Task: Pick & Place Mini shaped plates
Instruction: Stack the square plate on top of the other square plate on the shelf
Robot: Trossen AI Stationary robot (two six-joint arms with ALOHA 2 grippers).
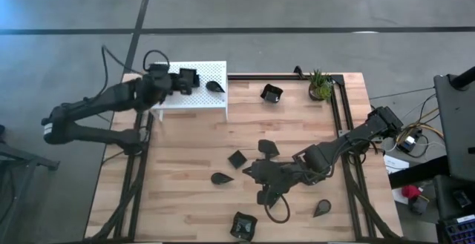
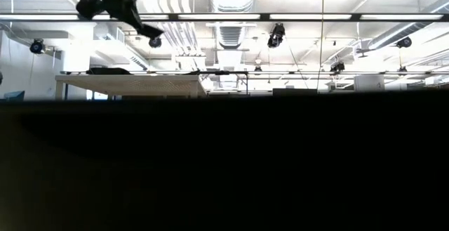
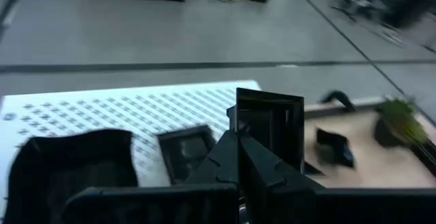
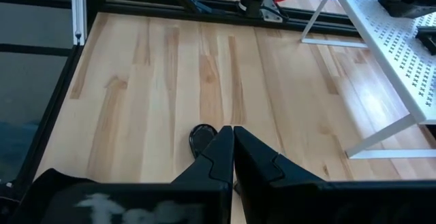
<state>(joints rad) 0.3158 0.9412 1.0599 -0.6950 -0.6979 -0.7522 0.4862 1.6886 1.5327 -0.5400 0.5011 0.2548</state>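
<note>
My left gripper (image 3: 238,141) hangs over the white perforated platform (image 1: 211,70), shut on a small square black plate (image 1: 188,78). A teardrop plate (image 1: 215,87) lies on the platform; the left wrist view shows a larger dish (image 3: 75,166) and a square one (image 3: 184,149) there too. My right gripper (image 4: 232,137) is shut high over the table's middle, its tips well above a teardrop plate (image 4: 199,138) lying flat, not touching it. Several more black plates lie scattered on the wood, among them a small square one (image 1: 237,159) and a teardrop (image 1: 322,208). My left gripper pinches the square plate by one side's rim (image 3: 246,125) between its two fingers. The plate stands on edge beyond the fingertips, its hollow face turned sideways. In the low view the gripper (image 2: 119,3) and plate are lifted well clear of the platform top (image 2: 130,83).
A green potted plant (image 1: 320,85) stands at the table's far right corner, near a square dish (image 1: 272,92). Another square dish (image 1: 243,225) sits at the near edge. Black frame rails run along the table's sides. The low view's lower half is blocked dark.
</note>
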